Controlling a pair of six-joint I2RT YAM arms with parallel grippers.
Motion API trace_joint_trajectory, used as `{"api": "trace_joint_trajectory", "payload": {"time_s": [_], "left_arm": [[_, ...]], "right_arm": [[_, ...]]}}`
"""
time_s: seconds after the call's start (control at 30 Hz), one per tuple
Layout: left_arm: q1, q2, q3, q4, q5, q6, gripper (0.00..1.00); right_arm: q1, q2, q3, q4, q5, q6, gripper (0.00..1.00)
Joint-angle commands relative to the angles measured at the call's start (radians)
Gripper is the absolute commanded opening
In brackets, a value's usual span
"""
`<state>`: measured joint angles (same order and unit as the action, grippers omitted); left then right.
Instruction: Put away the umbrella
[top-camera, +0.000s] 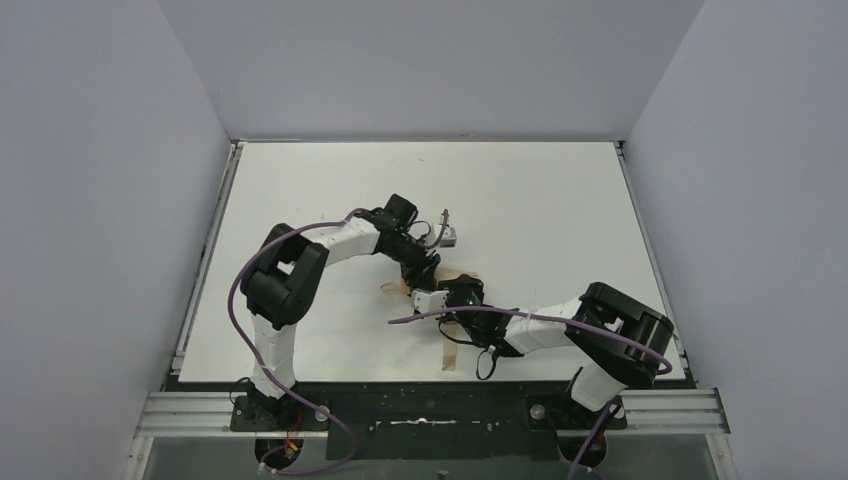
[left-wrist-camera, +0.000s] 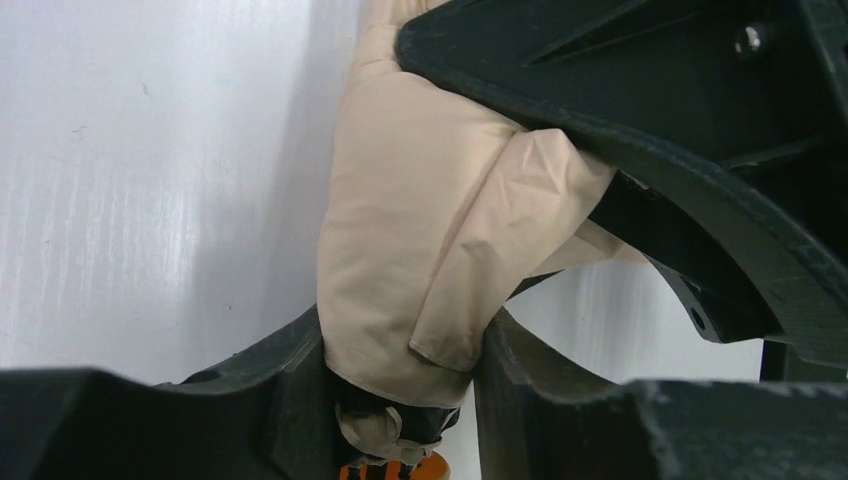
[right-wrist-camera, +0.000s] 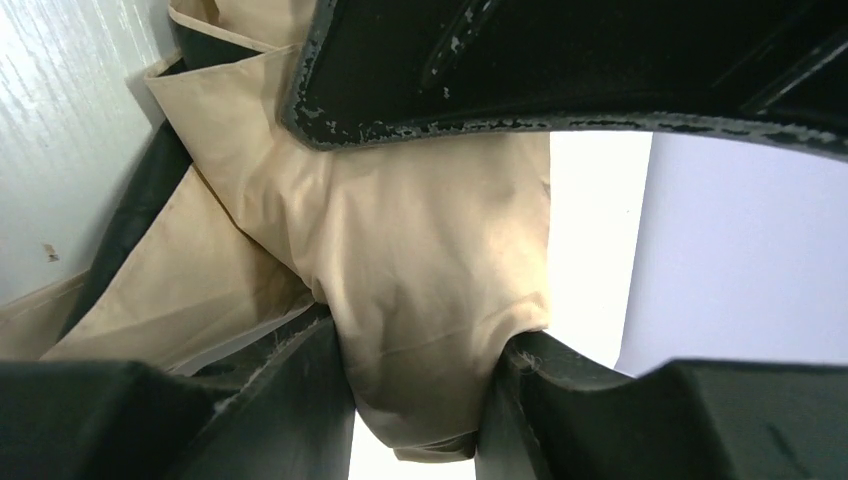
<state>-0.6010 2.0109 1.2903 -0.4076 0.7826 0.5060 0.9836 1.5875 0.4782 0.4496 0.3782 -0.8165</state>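
Observation:
The umbrella (top-camera: 447, 352) is a bundle of tan fabric at the middle of the white table, mostly hidden under both grippers; a tan strip runs toward the near edge. My left gripper (top-camera: 424, 274) reaches in from the left. In its wrist view, the left gripper (left-wrist-camera: 405, 338) has both jaws pressed against a folded end of the umbrella (left-wrist-camera: 420, 200). My right gripper (top-camera: 452, 296) comes in from the right, and its wrist view shows the right gripper (right-wrist-camera: 425, 338) shut on a fold of the umbrella (right-wrist-camera: 440, 230). The shaft is hidden, but the orange handle end and tan strap show by the left gripper.
A small grey part of the left arm sits just behind the left gripper. The table (top-camera: 560, 220) is bounded by grey walls at the back and sides. Purple cables loop from both arms. The right arm's black body (left-wrist-camera: 650, 100) crowds the left wrist view.

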Motion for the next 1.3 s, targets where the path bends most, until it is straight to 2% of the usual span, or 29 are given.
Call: {"api": "trace_joint_trajectory", "payload": {"time_s": [0.0, 0.2, 0.4, 0.53, 0.77, 0.87, 0.97, 1.13, 1.27], "left_arm": [[-0.013, 0.02, 0.051, -0.047, 0.0, 0.03, 0.27], [-0.05, -0.012, 0.053, -0.09, -0.086, 0.068, 0.13], [-0.056, -0.046, 0.022, -0.073, -0.131, 0.071, 0.06], [-0.055, -0.062, 0.006, -0.054, -0.166, 0.064, 0.05], [-0.057, -0.089, -0.036, 0.007, -0.212, 0.049, 0.0], [-0.072, -0.1, -0.06, 0.048, -0.264, 0.036, 0.0], [-0.101, -0.121, -0.088, 0.083, -0.309, 0.033, 0.0], [-0.157, -0.164, -0.167, 0.187, -0.412, 0.024, 0.0], [-0.208, -0.196, -0.242, 0.285, -0.54, 0.033, 0.0]], "right_arm": [[0.017, 0.034, -0.029, -0.107, -0.082, 0.035, 0.11], [0.016, -0.005, -0.022, -0.119, -0.095, 0.044, 0.26], [0.017, -0.135, 0.012, -0.239, -0.118, 0.057, 0.66], [0.019, -0.281, 0.051, -0.402, -0.149, 0.089, 0.79], [0.024, -0.628, 0.121, -0.738, -0.278, 0.28, 0.8], [0.024, -0.788, 0.142, -0.787, -0.288, 0.385, 0.78], [0.022, -0.909, 0.187, -0.804, -0.225, 0.504, 0.77], [-0.006, -0.934, 0.332, -0.839, -0.061, 0.667, 0.78], [-0.131, -0.848, 0.489, -0.925, -0.092, 0.751, 0.82]]}}
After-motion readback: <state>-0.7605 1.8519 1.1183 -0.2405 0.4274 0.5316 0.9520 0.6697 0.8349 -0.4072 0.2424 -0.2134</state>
